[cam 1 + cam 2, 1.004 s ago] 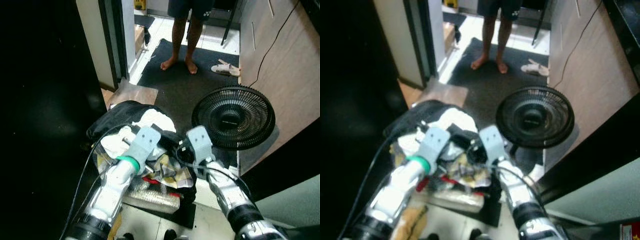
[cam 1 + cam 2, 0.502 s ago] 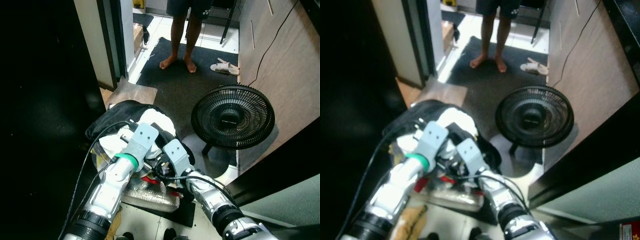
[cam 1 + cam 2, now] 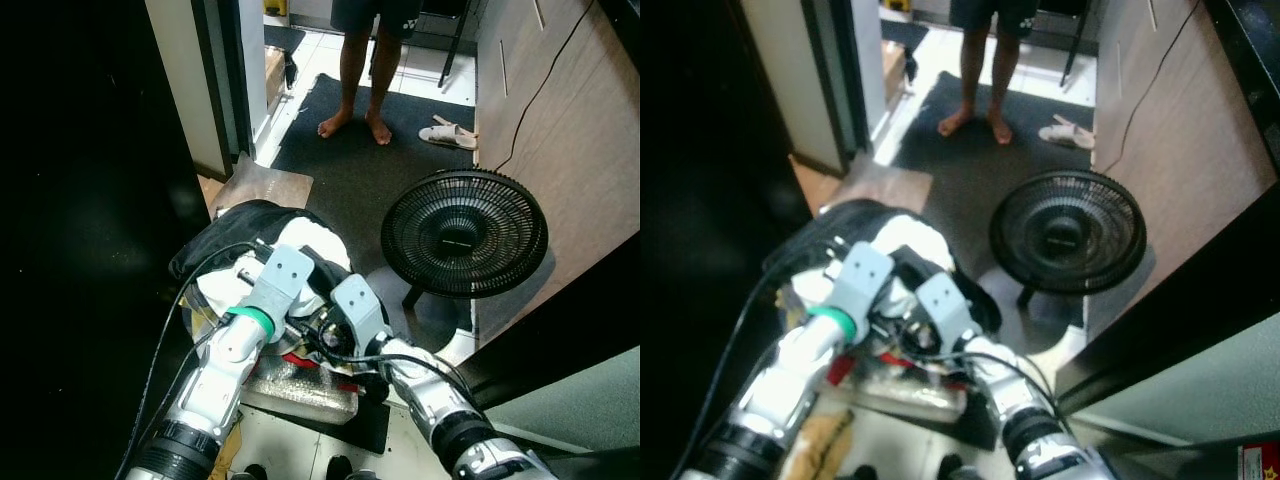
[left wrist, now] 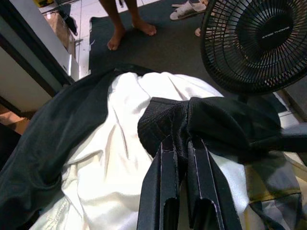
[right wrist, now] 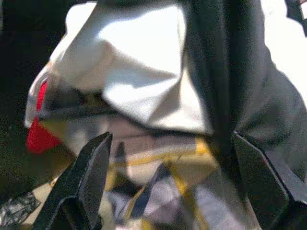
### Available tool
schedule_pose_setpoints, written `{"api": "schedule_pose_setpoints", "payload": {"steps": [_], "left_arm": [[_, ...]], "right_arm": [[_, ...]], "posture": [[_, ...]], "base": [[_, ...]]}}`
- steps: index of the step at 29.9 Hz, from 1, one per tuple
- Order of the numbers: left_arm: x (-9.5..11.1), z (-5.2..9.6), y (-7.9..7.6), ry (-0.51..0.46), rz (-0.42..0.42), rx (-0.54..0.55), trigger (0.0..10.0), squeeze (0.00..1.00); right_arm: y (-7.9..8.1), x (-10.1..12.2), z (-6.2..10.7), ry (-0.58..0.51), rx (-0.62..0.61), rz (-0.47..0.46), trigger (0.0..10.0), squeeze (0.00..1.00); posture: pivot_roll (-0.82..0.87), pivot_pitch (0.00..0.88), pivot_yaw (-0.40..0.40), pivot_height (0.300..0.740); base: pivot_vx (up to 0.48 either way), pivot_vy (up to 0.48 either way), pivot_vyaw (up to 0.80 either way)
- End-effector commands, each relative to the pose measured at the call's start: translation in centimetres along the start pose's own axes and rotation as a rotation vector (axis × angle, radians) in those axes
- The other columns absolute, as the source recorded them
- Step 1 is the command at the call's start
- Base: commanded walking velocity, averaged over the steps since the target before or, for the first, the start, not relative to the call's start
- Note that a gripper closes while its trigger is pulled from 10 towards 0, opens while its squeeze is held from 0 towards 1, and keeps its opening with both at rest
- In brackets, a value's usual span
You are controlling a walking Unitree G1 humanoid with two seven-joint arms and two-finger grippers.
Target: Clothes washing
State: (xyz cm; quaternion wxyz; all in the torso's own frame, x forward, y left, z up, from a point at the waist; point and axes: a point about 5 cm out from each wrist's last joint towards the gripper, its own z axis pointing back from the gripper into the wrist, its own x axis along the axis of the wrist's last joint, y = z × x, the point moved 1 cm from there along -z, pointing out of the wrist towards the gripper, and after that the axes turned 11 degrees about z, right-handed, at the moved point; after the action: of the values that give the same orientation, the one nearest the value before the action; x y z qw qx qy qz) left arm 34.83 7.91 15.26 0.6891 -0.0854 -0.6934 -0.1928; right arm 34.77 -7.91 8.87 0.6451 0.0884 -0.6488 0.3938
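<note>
Left eye view: the left gripper (image 3: 262, 268) sits on top of the laundry pile (image 3: 300, 240), a heap of white, black and checked garments. The right gripper (image 3: 318, 338) lies just beside it, at the pile's near edge. A second ago the right arm was farther out toward the floor fan (image 3: 465, 233); it has since swung in beside the left arm, and has settled slightly over the last half second. This suggests a two-armed gather of the clothes is being set up.

Right eye view: same arrangement. A person's bare feet (image 3: 975, 122) stand on the dark mat (image 3: 970, 165) well beyond both grippers, with a sandal (image 3: 1065, 133) near the wall.

Left wrist view: the left gripper's fingers (image 4: 160, 191) are pinched together on a bunched fold of the black garment (image 4: 211, 120), which lies over the white garment (image 4: 120, 167). The hold looks secure enough to lift.

Right wrist view: the right gripper's fingers (image 5: 84, 177) are spread wide, hovering just over the checked cloth (image 5: 153, 182), with white and black fabric beyond; nothing is gripped yet.
</note>
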Motion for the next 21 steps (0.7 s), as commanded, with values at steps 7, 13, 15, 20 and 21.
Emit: {"api": "schedule_pose_setpoints", "payload": {"steps": [7, 13, 15, 20, 21], "left_arm": [[-0.2, -0.5, -0.5, 0.006, 0.007, -0.024, 10.0, 0.0], [-0.1, -0.7, -0.7, 0.005, 0.008, -0.035, 10.0, 0.0], [-0.1, -0.7, -0.7, 0.005, 0.008, -0.035, 10.0, 0.0], [-0.1, -0.7, -0.7, 0.007, 0.007, -0.036, 10.0, 0.0], [-0.1, -0.7, -0.7, 0.007, 0.007, -0.036, 10.0, 0.0]], "right_arm": [[-1.6, -4.5, 4.1, 0.153, -0.107, 0.124, 10.0, 0.0], [-4.0, -5.3, 5.0, 0.225, -0.213, 0.135, 10.0, 0.0], [-4.0, -5.3, 5.0, 0.225, -0.213, 0.135, 10.0, 0.0], [-5.7, -4.7, 4.6, 0.244, -0.279, 0.127, 10.0, 0.0], [-5.7, -4.7, 4.6, 0.244, -0.279, 0.127, 10.0, 0.0]], "posture": [[-0.02, 0.276, 0.053, 0.74], [-0.02, 0.279, 0.058, 0.74], [-0.02, 0.279, 0.058, 0.74], [-0.01, 0.288, 0.06, 0.74], [-0.01, 0.288, 0.06, 0.74]], "base": [[0.0, 0.0, 0.0], [0.0, 0.0, 0.0], [0.0, 0.0, 0.0], [0.0, 0.0, 0.0], [0.0, 0.0, 0.0]]}}
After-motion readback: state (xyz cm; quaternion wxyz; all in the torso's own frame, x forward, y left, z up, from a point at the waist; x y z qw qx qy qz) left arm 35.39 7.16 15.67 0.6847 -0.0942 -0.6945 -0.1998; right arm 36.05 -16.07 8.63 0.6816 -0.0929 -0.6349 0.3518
